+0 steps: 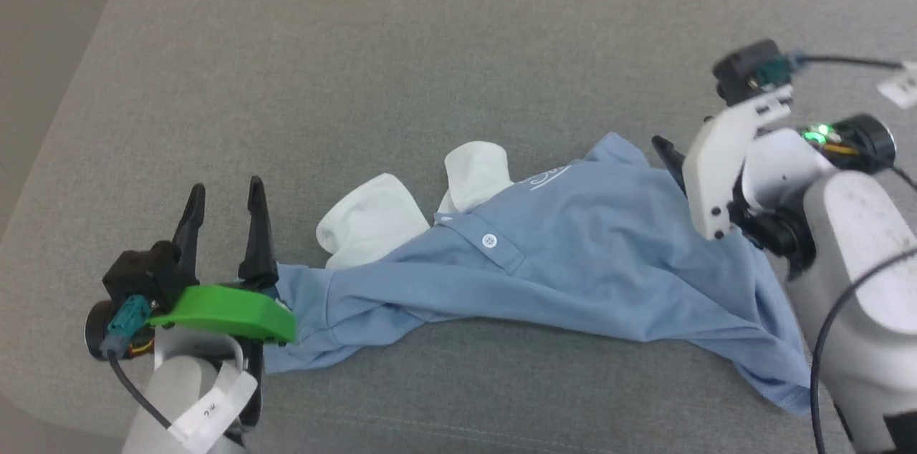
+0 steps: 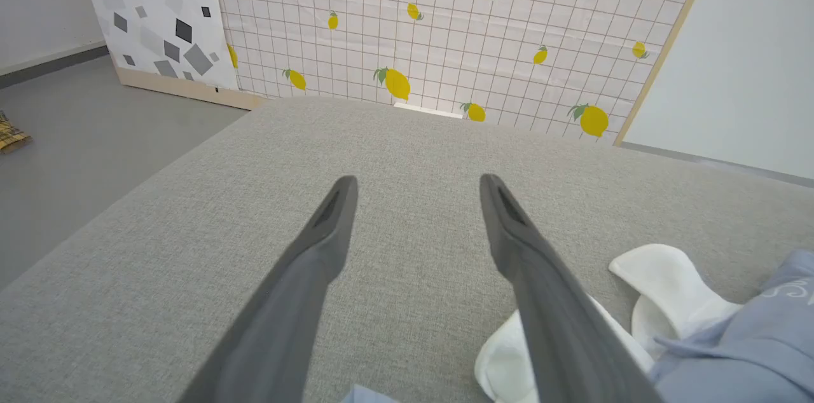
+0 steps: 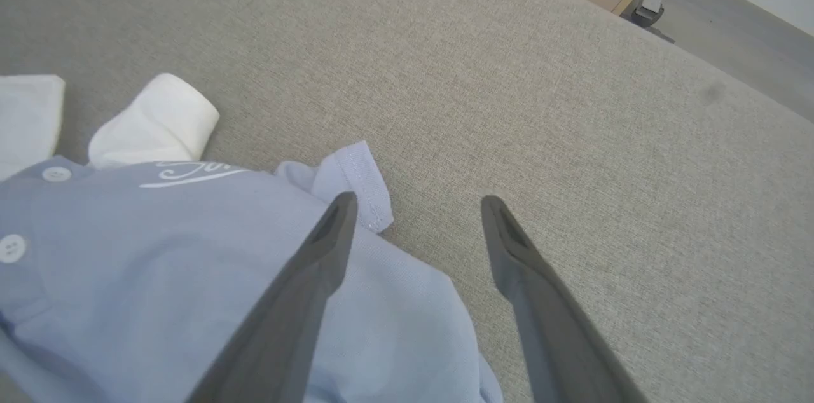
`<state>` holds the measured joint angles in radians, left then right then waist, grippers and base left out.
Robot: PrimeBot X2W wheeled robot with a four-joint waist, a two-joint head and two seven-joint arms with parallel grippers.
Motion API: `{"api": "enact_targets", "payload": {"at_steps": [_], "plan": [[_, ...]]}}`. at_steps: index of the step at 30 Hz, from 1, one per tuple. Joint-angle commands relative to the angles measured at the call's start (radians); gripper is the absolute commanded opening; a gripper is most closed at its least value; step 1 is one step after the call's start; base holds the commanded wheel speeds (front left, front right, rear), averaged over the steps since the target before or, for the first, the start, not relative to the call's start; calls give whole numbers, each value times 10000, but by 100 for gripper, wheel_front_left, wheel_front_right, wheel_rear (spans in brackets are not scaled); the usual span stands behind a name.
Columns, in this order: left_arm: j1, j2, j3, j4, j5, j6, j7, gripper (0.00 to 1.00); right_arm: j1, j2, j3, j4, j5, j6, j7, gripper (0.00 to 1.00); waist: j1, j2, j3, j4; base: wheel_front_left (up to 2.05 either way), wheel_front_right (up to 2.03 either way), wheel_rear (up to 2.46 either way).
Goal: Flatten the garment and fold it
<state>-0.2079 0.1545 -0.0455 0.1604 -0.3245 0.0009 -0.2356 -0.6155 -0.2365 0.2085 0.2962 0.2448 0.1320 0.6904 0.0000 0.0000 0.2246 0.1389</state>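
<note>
The garment (image 1: 573, 253), a light blue shirt with a white collar (image 1: 372, 218), lies crumpled and stretched sideways across the grey cushion (image 1: 401, 67). Its left end reaches the base of my left gripper (image 1: 226, 197), which stands open with nothing between its fingers. In the left wrist view the collar (image 2: 668, 292) and a blue fold (image 2: 750, 352) sit to the right of the left gripper (image 2: 416, 190). My right gripper (image 3: 413, 206) is open just above the shirt's upper right edge; the garment (image 3: 159, 263) lies under its left finger. A dark fingertip (image 1: 666, 153) shows beside the shirt.
The cushion's far edge meets a lemon-patterned grid panel (image 2: 445, 28) and a grey speckled panel (image 2: 159, 15). Grey floor (image 2: 76, 123) drops off to the left. Cables (image 1: 824, 339) hang by my right arm.
</note>
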Motion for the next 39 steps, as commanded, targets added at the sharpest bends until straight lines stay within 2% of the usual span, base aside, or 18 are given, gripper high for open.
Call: {"api": "enact_targets", "payload": {"at_steps": [1, 8, 17, 18, 19, 21, 25, 29, 33, 36, 39], "plan": [[-213, -48, -10, 23, 190, -27, -101, 100, -404, -99, 306, 241, -60, -13, 348, 100, 0, 0, 478, 310, 0, 0, 0], [-576, -213, -53, 52, 207, -35, -203, 100, -1558, -297, 1711, 1375, 127, -13, 1084, 100, 0, 0, 1107, 621, 0, 0, 0], [-753, -346, -69, 349, 194, -94, -246, 100, -1635, -412, 3162, 2318, 919, -13, 1196, 100, 0, 0, 1301, 646, 0, 0, 0], [-758, -353, -63, 380, 195, -100, -249, 100, -1692, -447, 3252, 2341, 1007, -13, 1153, 22, 0, 0, 1293, 621, 0, 0, 0], [-762, -360, -59, 401, 199, -101, -251, 100, -1749, -476, 3279, 2351, 1072, -13, 1074, 0, 0, 0, 1281, 600, 0, 0, 0], [-751, -368, -45, 461, 201, -105, -254, 100, -1884, -535, 3243, 2394, 1123, -13, 880, 0, 0, 0, 1205, 537, 0, 0, 0], [-729, -359, -21, 540, 214, -117, -257, 100, -2263, -465, 2280, 2571, 1083, -13, -12, 0, 0, 0, 1013, 403, 0, 0, 0], [-699, -333, -19, 572, 238, -118, -259, 100, -2717, -326, 609, 2760, 820, -13, -956, 0, 0, 0, 766, 260, 0, 0, 0], [-651, -314, -47, 624, 247, -117, -259, 100, -2908, -453, -1300, 2735, 311, -13, -1743, 0, 0, 0, 508, 113, 0, 0, 0], [-596, -331, -86, 689, 218, -121, -260, 100, -2386, -565, -2787, 2540, -167, -13, -2079, 0, 0, 0, 271, 21, 0, 0, 0], [-509, -361, -122, 745, 173, -110, -254, 100, -1160, -555, -3753, 2212, -546, -13, -2023, 0, 0, 0, 42, -68, 0, 0, 0]]}}
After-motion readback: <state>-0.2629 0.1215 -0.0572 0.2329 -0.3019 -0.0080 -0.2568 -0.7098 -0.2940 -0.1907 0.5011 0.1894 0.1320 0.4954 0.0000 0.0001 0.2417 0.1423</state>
